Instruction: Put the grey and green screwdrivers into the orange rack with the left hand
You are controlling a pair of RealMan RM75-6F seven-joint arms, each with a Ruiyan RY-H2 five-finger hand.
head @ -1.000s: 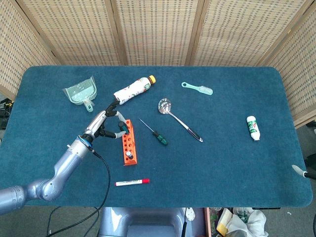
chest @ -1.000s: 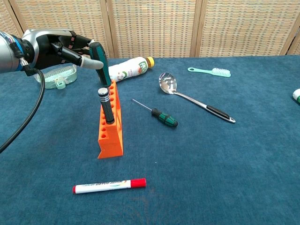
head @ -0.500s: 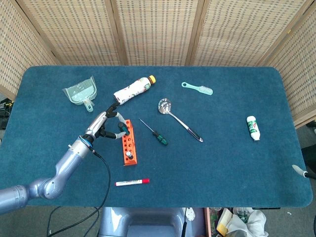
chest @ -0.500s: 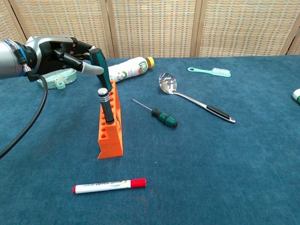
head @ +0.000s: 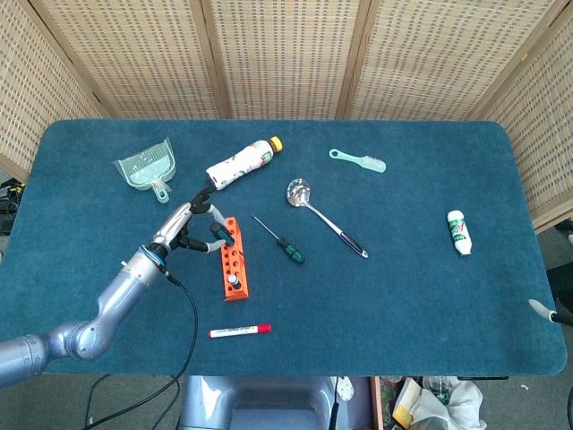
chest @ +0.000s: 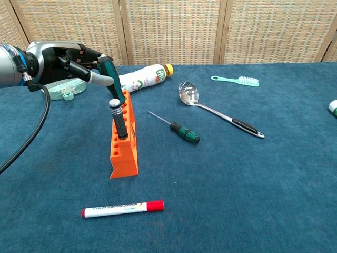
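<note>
Matt blue cloth table (chest: 274, 174), glossy plastic orange rack (chest: 122, 153) (spoon (chest: 210, 112) polished metal).

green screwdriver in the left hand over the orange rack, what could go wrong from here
1. The green screwdriver leans in the left hand, so its tip may miss a hole in the orange rack and skid off.
2. The grey screwdriver already stands in the rack close by; the hand could knock it.
3. A sideways push might tip the narrow rack.
</note>
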